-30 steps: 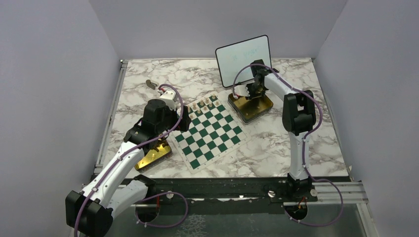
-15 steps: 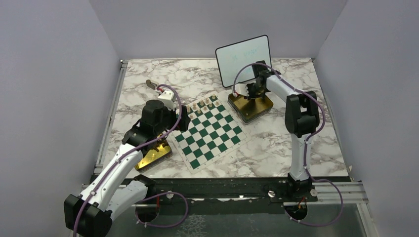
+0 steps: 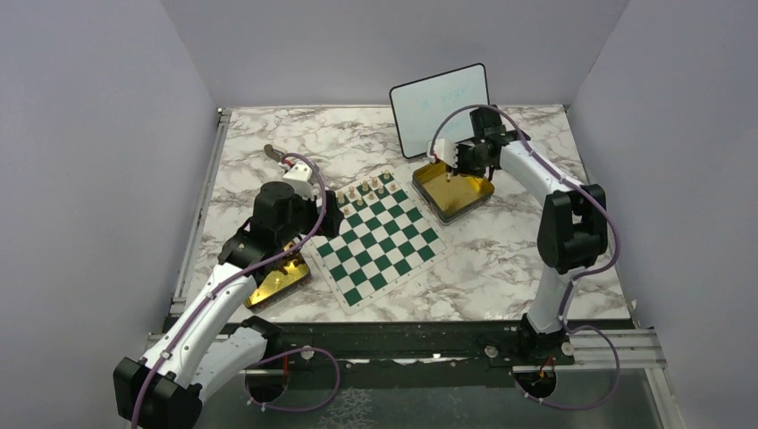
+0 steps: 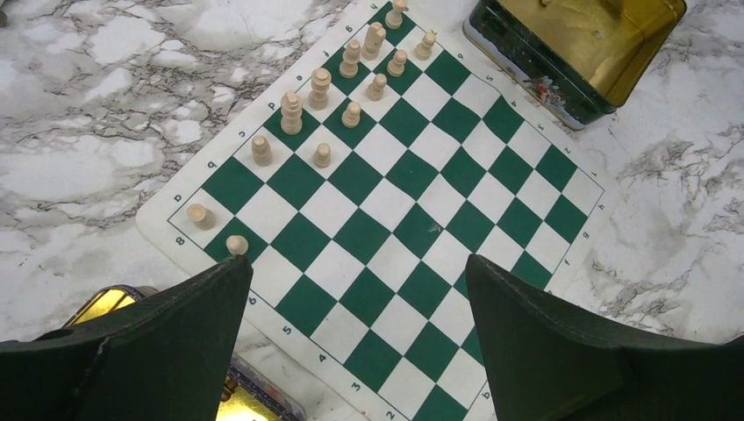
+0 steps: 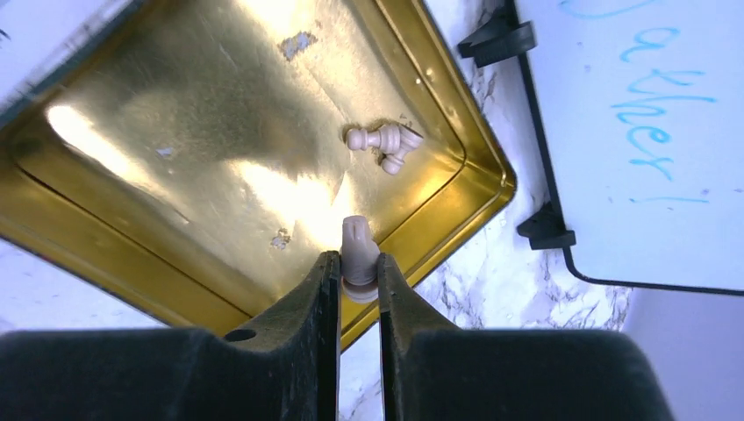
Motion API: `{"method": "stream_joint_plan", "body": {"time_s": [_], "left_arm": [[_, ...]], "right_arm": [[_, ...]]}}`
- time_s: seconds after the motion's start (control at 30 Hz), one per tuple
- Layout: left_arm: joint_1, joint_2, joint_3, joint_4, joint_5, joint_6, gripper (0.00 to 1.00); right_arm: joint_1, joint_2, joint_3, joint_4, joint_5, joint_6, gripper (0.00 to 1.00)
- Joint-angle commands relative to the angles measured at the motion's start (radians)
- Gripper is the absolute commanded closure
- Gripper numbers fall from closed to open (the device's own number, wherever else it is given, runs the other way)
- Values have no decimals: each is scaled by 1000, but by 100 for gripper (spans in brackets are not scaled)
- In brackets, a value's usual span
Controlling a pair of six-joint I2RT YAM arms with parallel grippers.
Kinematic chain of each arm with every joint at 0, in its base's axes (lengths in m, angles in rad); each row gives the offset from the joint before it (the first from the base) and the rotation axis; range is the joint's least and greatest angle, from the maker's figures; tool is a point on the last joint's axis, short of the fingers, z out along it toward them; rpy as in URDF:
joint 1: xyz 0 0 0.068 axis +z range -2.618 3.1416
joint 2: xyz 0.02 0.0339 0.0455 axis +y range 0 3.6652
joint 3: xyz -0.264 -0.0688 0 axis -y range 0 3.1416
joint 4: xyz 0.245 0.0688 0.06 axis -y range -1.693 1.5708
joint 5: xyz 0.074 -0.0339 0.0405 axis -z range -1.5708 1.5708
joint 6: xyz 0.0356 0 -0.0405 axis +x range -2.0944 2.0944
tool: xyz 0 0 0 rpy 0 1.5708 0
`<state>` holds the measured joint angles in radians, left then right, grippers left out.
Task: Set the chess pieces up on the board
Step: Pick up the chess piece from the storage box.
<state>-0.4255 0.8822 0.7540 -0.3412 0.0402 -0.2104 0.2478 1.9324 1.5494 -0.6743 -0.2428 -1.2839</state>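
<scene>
The green-and-white board [image 3: 384, 246] lies mid-table, and several pale chess pieces [image 3: 366, 189] stand along its far-left edge. In the left wrist view those chess pieces [image 4: 291, 111] partly fill the two rows at the board's [image 4: 412, 228] upper left. My left gripper [image 4: 358, 263] hangs open above the board's left side, holding nothing; it also shows from above [image 3: 329, 214]. My right gripper [image 5: 359, 259] is shut on one pale chess piece [image 5: 358, 246], raised above the gold tin [image 5: 202, 149]. Two more pale pieces [image 5: 383, 140] lie in that tin's corner.
The right gold tin [image 3: 453, 189] sits by the board's far-right corner, with a framed whiteboard [image 3: 441, 107] standing just behind it. A second gold tin [image 3: 273, 281] lies left of the board under my left arm. A small dark object [image 3: 274, 152] rests far left.
My right gripper has closed on a pale piece in the tin and lifted it, the arm swinging back and right. The left gripper has barely shifted.
</scene>
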Motion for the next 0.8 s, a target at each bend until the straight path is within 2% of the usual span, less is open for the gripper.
{"method": "stream_joint_plan", "body": {"time_s": [0.0, 0.13, 0.3, 0.43, 0.57, 0.67, 0.77], "left_arm": [[5, -37, -2, 46, 44, 4, 8], [5, -56, -27, 114, 73, 7, 8], [5, -33, -52, 250, 235, -10, 10], [3, 58, -11, 288, 287, -37, 12], [-3, 180, 80, 268, 368, -30, 17], [-18, 256, 155, 222, 423, -5, 21], [-39, 284, 183, 204, 444, 49, 22]], "right_arm": [[5, -99, -23, 38, -152, 156, 99], [5, -196, -87, 145, -339, 335, 99], [16, -263, -158, 270, -485, 542, 99], [29, -305, -220, 304, -590, 633, 99], [49, -389, -365, 466, -679, 757, 99], [96, -468, -467, 592, -674, 863, 99], [137, -521, -512, 650, -654, 960, 99]]}}
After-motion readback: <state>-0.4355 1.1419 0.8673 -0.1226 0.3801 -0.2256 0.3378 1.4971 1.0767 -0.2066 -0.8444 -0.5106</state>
